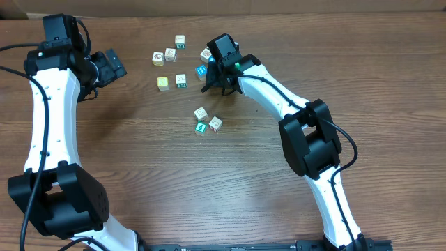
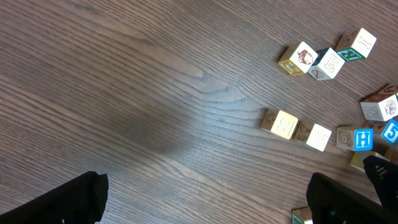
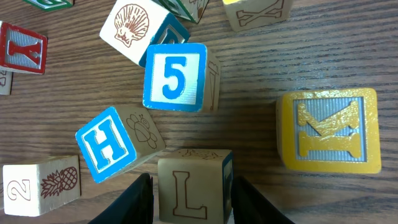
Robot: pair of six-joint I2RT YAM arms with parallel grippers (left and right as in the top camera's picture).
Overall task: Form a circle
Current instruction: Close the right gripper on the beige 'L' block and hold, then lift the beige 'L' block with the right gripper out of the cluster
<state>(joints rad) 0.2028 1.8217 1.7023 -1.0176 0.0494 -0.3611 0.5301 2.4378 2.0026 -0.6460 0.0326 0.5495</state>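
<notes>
The circle shows as a tight cluster of tiny letter cubes [image 1: 206, 120] at mid-table: two white-faced and one teal-faced. My right gripper [image 1: 217, 82] is down at the table further back, beside a blue cube [image 1: 202, 70]. In the right wrist view, a pale cube marked L [image 3: 189, 183] stands between this gripper's [image 3: 191, 196] fingers, with thin gaps at its sides. A blue 5 cube [image 3: 176, 76] and a blue H cube [image 3: 107, 144] lie just beyond it. My left gripper [image 1: 111, 66] hangs wide open over bare wood [image 2: 205, 196], holding nothing.
Loose cubes lie scattered at the back: a yellow one [image 1: 162, 82], a teal-and-white one [image 1: 181, 80] and white ones [image 1: 170, 54]. A yellow cube [image 3: 328, 130] sits right of the L cube. A pineapple cube [image 3: 40, 185] lies to its left.
</notes>
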